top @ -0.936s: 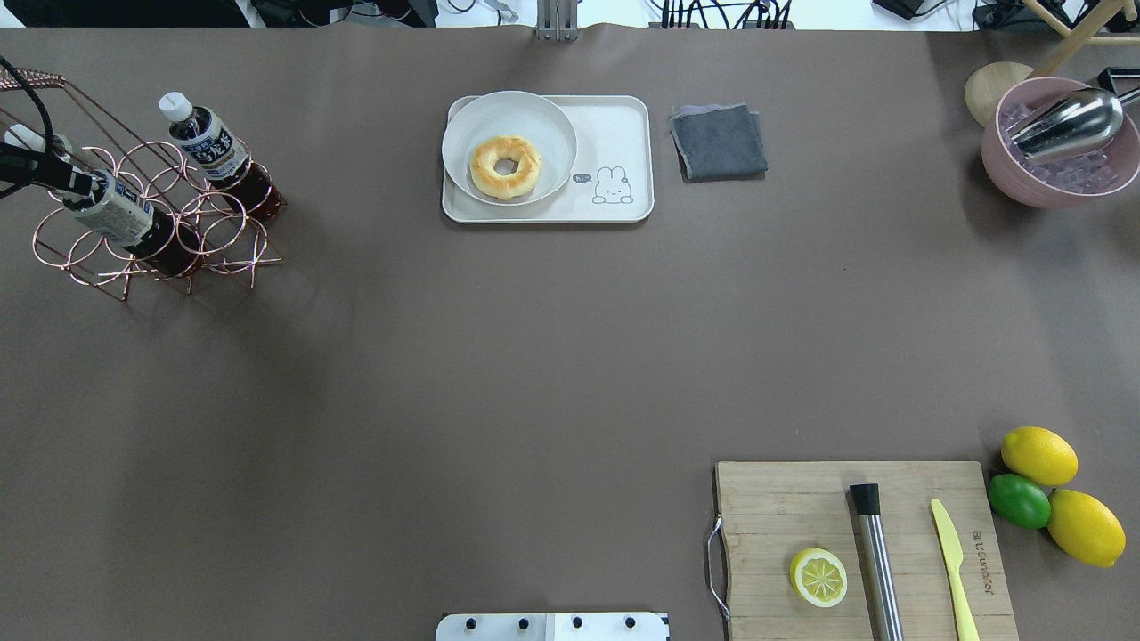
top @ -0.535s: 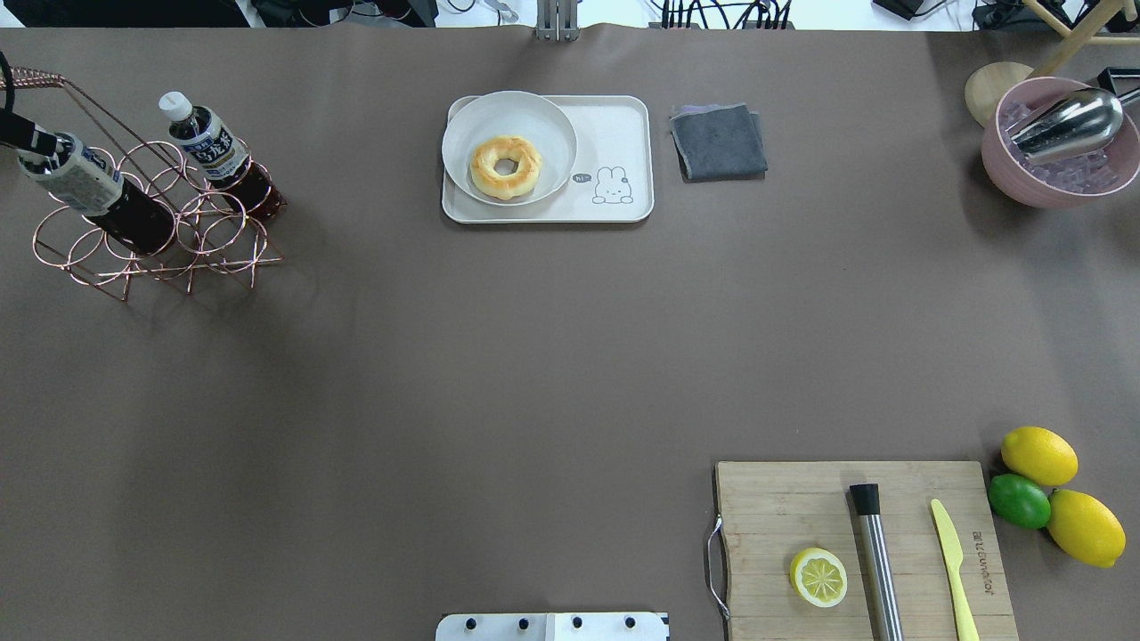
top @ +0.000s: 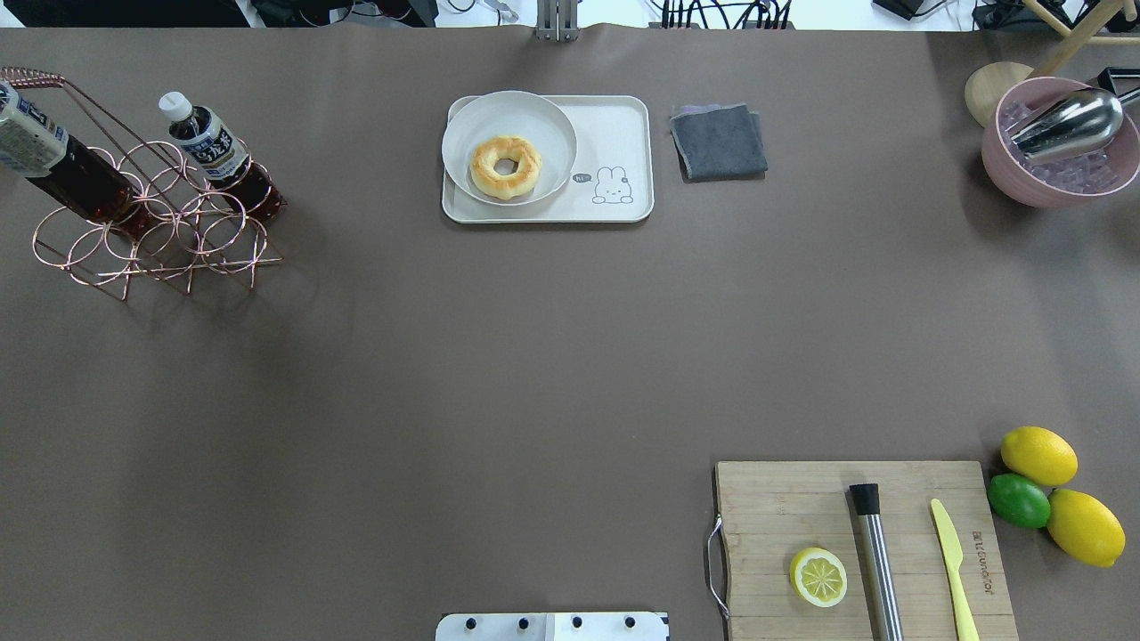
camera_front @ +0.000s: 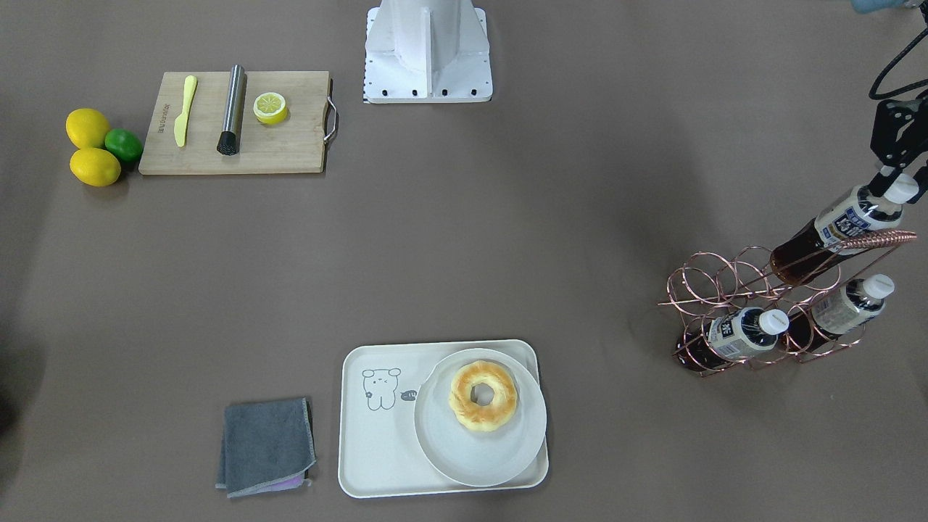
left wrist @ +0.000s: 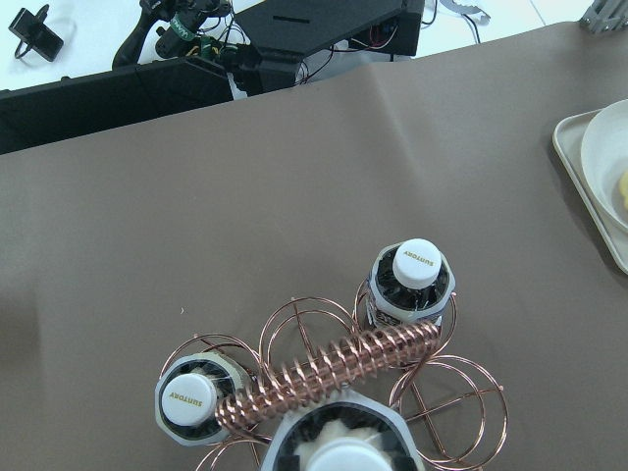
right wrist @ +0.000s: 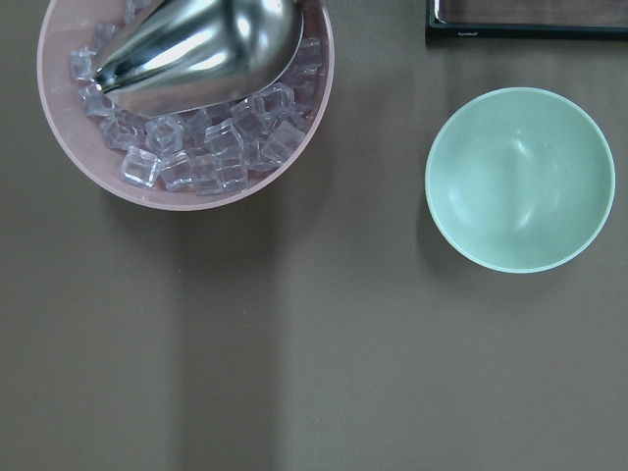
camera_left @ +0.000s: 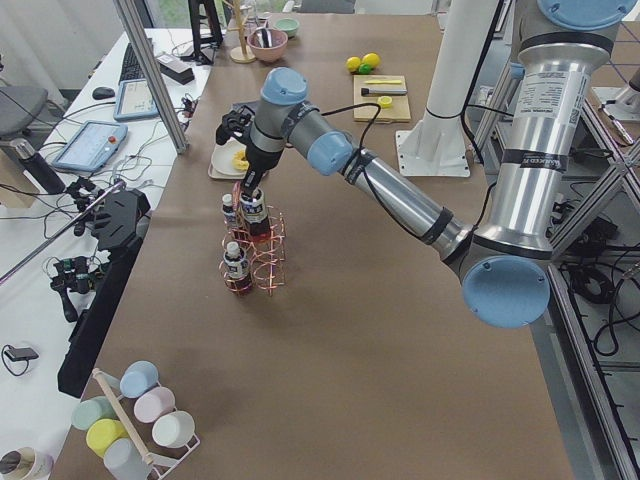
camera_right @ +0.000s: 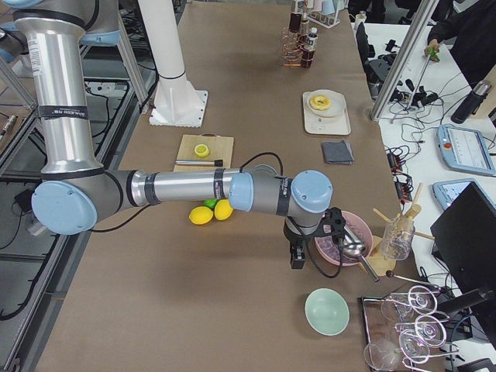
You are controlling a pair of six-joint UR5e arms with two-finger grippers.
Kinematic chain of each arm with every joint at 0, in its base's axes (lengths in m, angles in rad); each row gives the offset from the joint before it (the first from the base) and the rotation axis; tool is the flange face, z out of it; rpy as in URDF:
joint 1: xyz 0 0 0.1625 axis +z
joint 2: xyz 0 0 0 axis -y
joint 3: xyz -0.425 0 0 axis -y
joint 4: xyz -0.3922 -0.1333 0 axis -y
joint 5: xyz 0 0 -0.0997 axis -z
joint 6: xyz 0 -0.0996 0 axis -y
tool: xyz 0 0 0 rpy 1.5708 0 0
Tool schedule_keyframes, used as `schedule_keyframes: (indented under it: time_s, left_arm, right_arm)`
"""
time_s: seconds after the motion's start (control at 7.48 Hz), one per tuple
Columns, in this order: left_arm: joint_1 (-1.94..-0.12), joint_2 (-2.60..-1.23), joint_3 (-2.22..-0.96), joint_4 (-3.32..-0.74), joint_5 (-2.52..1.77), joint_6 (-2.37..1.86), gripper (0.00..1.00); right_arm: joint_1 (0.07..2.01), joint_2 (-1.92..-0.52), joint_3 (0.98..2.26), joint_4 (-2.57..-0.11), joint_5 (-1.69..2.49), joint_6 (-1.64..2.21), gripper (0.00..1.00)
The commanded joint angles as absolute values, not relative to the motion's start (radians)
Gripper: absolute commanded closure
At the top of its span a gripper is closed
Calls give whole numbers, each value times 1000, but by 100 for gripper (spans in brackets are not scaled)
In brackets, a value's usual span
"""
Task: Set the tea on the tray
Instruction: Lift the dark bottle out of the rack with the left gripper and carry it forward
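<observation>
Where the front-facing view meets its right edge, the left gripper (camera_front: 896, 181) is clamped on the white cap (camera_front: 904, 190) of the tea (camera_front: 834, 228), which hangs tilted with its dark base low over the copper wire rack (camera_front: 714, 290), well apart from the tray (camera_front: 377, 435) at lower centre. Seen from the left end, the left arm (camera_left: 400, 190) stretches from the base at right across the table, wrist bent down over the rack. From the right end, the right arm (camera_right: 186, 188) reaches low, the right gripper (camera_right: 297, 256) pointing down beside the pink ice bowl (right wrist: 196, 199); whether it is open I cannot tell. A brown cover (camera_front: 507, 239) lies over the table; a plate (camera_front: 478, 457) with a doughnut (camera_front: 483, 396) sits on the tray, a grey cloth (camera_front: 264, 446) just to its left. Desks (camera_left: 100, 120) with cables run along the long side opposite the arms' base.
</observation>
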State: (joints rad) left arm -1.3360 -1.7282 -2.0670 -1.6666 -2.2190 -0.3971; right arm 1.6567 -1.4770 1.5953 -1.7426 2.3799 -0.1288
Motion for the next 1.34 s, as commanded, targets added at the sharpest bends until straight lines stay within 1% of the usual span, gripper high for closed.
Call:
schedule_keyframes:
  time_s: [0.0, 0.13, 0.27, 0.53, 0.67, 0.8, 0.94, 1.07, 1.2]
  left_arm:
    - [-1344, -1720, -2201, -1545, -2220, -391, 100]
    - [-1335, -1688, -2242, -1530, -2220, -394, 100]
    - [-1271, -1680, -2291, -1519, -2221, -461, 100]
    - [-1156, -1693, -2342, -1508, -2194, -608, 100]
    - [-1075, -1745, -2344, -1500, -2139, -697, 100]
    - [-1012, -1857, -2342, -1356, -2097, -745, 100]
    - [-982, -2029, -2338, -1133, -2045, -747, 100]
    - [-929, -2160, -2321, -995, -1979, -755, 100]
    - [-876, -2208, -2268, -996, -1939, -838, 100]
  right_arm:
    - [1657, -1476, 1595, -1743, 2385, -129, 0]
    - [1657, -1474, 1595, -1743, 2385, -129, 0]
    - [1657, -1476, 1597, -1743, 2387, -129, 0]
    - [1657, -1474, 1603, -1747, 2387, -129, 0]
    - [1657, -1468, 1597, -1746, 2385, -129, 0]
    - [1655, -1460, 1594, -1744, 2384, -127, 0]
    - [1655, -1457, 1592, -1746, 2384, -127, 0]
    - [1655, -1457, 1592, -1744, 2384, -126, 0]
    - [1655, -1459, 1592, -1743, 2384, -126, 0]
